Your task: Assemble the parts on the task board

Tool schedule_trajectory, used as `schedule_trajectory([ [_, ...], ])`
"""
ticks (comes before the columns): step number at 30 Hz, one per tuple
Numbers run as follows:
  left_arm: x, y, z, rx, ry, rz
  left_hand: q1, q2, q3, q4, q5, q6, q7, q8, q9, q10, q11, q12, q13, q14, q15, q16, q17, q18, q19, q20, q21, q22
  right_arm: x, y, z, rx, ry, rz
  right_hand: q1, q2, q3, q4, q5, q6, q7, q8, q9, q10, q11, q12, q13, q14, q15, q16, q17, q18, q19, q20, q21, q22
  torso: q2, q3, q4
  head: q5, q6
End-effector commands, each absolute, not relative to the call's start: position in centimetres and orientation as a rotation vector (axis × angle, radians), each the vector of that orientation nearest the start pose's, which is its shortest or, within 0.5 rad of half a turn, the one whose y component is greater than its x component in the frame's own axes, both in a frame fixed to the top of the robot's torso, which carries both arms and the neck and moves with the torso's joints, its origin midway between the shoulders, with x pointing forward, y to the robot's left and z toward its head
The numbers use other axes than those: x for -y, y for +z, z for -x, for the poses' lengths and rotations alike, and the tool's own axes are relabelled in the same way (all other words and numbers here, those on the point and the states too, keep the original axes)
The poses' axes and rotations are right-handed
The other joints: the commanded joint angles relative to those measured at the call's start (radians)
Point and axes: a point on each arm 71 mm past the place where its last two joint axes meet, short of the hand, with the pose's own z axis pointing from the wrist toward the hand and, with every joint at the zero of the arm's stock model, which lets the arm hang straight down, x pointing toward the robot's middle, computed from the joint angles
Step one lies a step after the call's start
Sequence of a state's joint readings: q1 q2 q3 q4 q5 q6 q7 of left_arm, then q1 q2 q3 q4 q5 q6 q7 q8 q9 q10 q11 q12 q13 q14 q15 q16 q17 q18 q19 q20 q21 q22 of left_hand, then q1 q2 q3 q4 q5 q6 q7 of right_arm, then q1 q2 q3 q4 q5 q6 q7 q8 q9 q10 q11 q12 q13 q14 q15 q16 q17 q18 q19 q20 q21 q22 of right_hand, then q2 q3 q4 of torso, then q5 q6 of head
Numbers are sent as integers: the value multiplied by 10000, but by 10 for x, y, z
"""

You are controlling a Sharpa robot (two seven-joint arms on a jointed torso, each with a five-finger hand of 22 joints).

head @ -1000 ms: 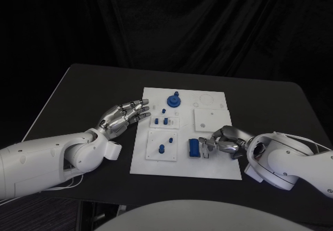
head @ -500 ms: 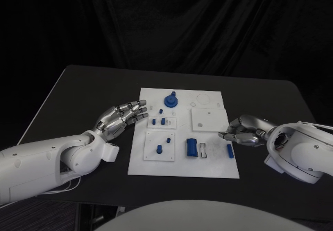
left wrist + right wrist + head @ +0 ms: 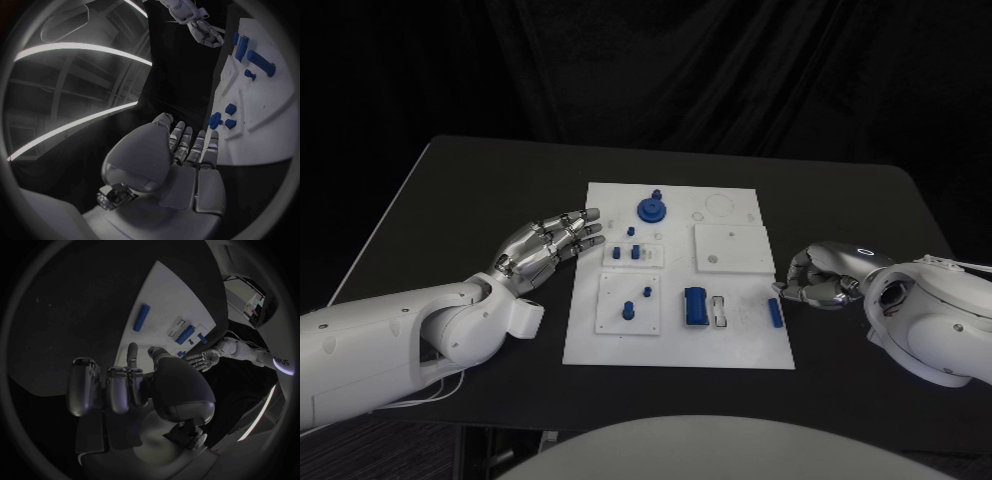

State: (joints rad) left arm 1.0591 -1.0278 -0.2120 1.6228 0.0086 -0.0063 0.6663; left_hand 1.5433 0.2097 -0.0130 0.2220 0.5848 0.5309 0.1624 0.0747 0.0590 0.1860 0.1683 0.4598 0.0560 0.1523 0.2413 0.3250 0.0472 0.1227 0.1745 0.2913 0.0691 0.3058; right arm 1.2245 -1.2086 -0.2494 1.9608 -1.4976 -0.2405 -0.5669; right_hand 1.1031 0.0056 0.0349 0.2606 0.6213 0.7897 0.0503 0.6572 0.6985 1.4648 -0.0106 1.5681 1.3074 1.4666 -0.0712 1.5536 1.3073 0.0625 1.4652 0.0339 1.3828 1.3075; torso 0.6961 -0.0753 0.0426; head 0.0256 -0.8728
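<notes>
Since one second ago, right hand (image 3: 822, 278) has drawn back from the blue block (image 3: 697, 307) on the task board (image 3: 679, 275) to the table (image 3: 473, 190) just off the board's right edge; a narrow blue bar (image 3: 775, 313) now lies on the board's right margin, near that hand but apart from it. Right hand empty, fingers curled inward, as its wrist view also shows (image 3: 125, 385). Left hand (image 3: 551, 243) hovers beside the board's left edge, fingers straight and spread, holding nothing; little changed. Blue block lies in the board's lower middle beside a white slotted piece (image 3: 720, 312). Round blue knob (image 3: 652, 209) stands near the board's top edge. Small blue pegs (image 3: 636, 252) sit on the left-hand white plates; one more peg pair (image 3: 633, 306) below
</notes>
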Motion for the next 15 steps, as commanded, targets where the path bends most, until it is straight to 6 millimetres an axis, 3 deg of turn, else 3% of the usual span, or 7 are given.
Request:
schedule_trajectory([
  [1, -258, -268, -400, -14607, -18043, 11799, -52, -20, 56, -23, 46, 44, -12, 43, 12, 94, -8, 52, 13, 81, 18, 34, 8, -65, 45, 8, 40, 4, 270, -227, -366, -20142, 1644, 241, 53, 0, -5, 126, -216, 33, -7, 74, 47, 1060, -91, 27, 2634, 970, -99, -23, 2304, -167, 302, -42, -4, 2030, 6, 18, -15, 10, 2],
  [15, -257, -269, -401, -14705, -18017, 11824, -60, -30, 88, -23, 41, -1, 0, 34, 5, 88, 18, 26, 8, 77, 15, 35, 5, -70, 37, 6, 37, -12, 262, -241, -364, -20452, 1810, 480, 50, 20, -64, 248, -541, -37, 5, 75, 77, 1060, -83, 27, 2634, 952, -98, -74, 2218, -150, 272, -46, -76, 2006, -14, 22, -24, -54, 2],
])
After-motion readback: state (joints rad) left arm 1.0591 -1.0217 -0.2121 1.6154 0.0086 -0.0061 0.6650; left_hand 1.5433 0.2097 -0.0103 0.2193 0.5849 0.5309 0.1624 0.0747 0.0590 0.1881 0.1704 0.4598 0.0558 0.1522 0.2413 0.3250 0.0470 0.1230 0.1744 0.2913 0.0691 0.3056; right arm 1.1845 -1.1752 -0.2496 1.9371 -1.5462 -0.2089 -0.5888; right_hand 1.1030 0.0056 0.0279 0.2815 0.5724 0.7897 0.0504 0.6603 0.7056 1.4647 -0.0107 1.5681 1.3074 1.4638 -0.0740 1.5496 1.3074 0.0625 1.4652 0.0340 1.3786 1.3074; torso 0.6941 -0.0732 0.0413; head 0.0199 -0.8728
